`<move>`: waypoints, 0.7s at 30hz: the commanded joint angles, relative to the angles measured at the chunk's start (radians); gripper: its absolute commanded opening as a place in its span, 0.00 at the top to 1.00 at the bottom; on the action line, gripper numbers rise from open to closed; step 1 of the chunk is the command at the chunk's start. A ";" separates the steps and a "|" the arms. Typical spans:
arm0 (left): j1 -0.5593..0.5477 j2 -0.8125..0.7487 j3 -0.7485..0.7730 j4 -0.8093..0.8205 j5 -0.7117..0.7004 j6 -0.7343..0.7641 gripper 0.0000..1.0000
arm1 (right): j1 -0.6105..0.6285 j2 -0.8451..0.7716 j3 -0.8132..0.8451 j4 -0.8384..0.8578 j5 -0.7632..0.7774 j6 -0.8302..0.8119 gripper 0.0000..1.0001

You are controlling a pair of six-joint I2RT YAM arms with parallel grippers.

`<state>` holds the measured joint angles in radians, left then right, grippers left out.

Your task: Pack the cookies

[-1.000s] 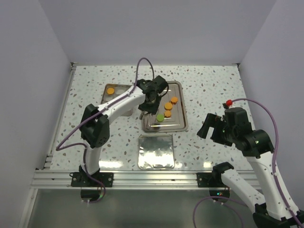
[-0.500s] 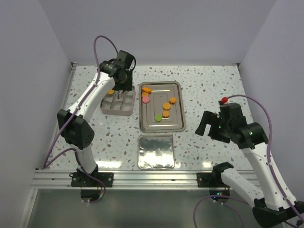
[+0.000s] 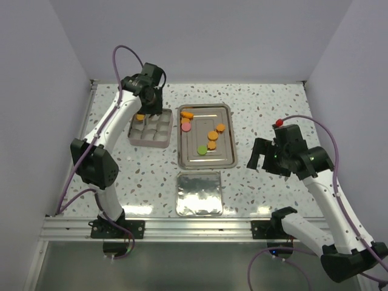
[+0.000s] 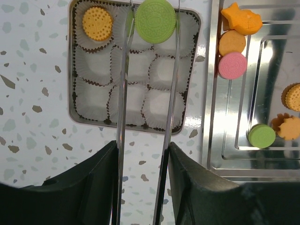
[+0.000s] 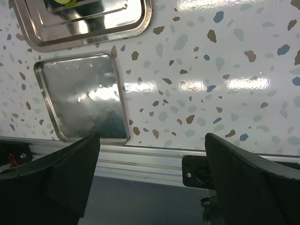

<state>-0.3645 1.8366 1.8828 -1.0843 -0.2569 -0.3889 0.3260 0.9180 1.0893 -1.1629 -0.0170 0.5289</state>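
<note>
We see the left arm [image 3: 115,124] reaching to the far left of the speckled surface [image 3: 273,115], its wrist turned down over the cookie box [image 4: 71,65]. The left gripper [image 4: 153,14] has its two long thin fingers [image 4: 123,93] clamped on a green cookie [image 4: 155,21], pinched edge to edge above the middle of the box's far row; whether it touches the box we cannot tell. An orange cookie [image 4: 97,22] sits in the far-left corner, and the other paper cups [image 4: 133,65] look empty. More cookies [image 4: 232,42] lie on the steel tray [image 4: 262,61] just right of the box. We judge the cookie light, stiff and brittle, best held gently across its rim, since a hard squeeze could crack it. The right arm [image 3: 327,188] is folded at the right, with the right gripper [image 5: 151,140] spread wide and empty above the surface.
</note>
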 commanded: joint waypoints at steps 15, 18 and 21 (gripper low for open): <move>0.038 0.019 -0.074 0.078 -0.061 0.031 0.48 | 0.004 0.028 0.046 0.052 0.015 -0.056 0.03; 0.041 0.033 -0.077 0.090 -0.065 0.033 0.46 | 0.004 0.030 0.046 0.052 0.015 -0.060 0.03; 0.042 0.055 -0.067 0.092 -0.074 0.038 0.43 | 0.004 0.031 0.047 0.051 0.015 -0.060 0.03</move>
<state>-0.3340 1.8736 1.8069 -1.0359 -0.2993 -0.3737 0.3264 0.9447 1.0943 -1.1358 -0.0162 0.4885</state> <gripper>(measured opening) 0.560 0.972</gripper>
